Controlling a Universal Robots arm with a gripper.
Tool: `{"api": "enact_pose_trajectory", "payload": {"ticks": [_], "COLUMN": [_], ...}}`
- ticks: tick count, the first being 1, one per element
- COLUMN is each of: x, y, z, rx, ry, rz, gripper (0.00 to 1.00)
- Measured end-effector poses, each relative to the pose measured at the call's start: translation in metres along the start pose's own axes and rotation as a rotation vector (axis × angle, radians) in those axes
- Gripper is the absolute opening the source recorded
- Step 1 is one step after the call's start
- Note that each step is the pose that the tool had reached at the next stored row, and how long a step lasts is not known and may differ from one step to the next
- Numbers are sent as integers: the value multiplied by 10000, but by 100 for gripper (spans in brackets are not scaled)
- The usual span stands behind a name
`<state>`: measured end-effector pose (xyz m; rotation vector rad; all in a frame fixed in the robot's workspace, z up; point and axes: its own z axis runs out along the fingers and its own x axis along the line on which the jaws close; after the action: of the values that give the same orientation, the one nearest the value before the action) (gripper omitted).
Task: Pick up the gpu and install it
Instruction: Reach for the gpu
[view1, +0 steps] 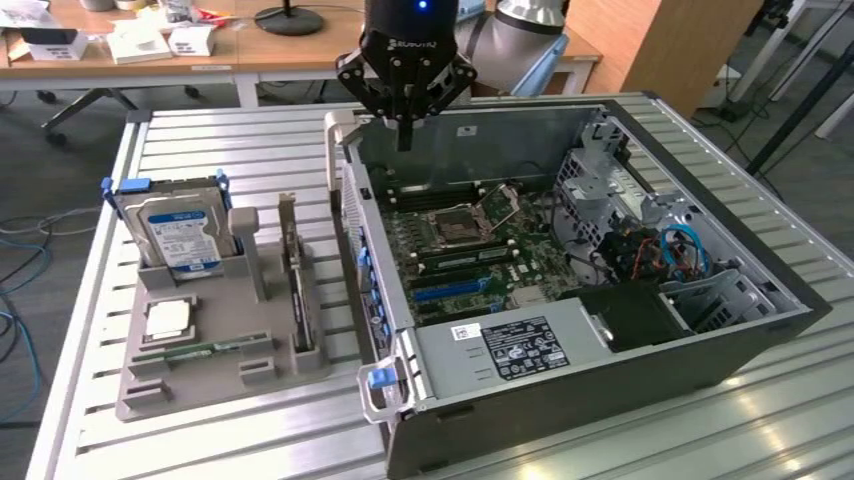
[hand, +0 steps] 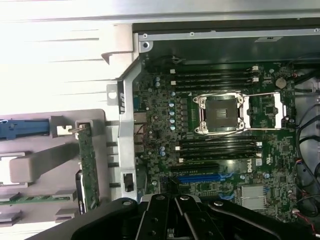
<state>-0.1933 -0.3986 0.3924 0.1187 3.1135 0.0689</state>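
The gpu (view1: 296, 290) is a thin card standing on edge in a slot of the grey holder tray (view1: 200, 385), at the exterior view's left of the open computer case (view1: 747, 330). From the wrist view it appears as a narrow green strip, the gpu (hand: 88, 167), seen from above. My gripper (view1: 400, 135) hangs shut and empty above the case's back left corner, well behind the card and apart from it. In the wrist view the gripper (hand: 175, 217) sits over the motherboard (hand: 220, 150) near a blue slot (hand: 200, 177).
A silver hard drive with a blue label (view1: 180, 235) stands at the tray's back. A square chip (view1: 167, 318) and a slim green memory stick (view1: 200, 352) lie in the tray. Cables and a drive cage (view1: 667, 250) fill the case's right side. A desk (view1: 200, 50) stands behind.
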Motion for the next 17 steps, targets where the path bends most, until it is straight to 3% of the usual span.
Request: {"api": "enact_pose_trajectory", "payload": {"ticks": [17], "x": [426], "y": [-18], "z": [-4], "rx": [0], "ry": [0], "rz": [2], "gripper": [10]}}
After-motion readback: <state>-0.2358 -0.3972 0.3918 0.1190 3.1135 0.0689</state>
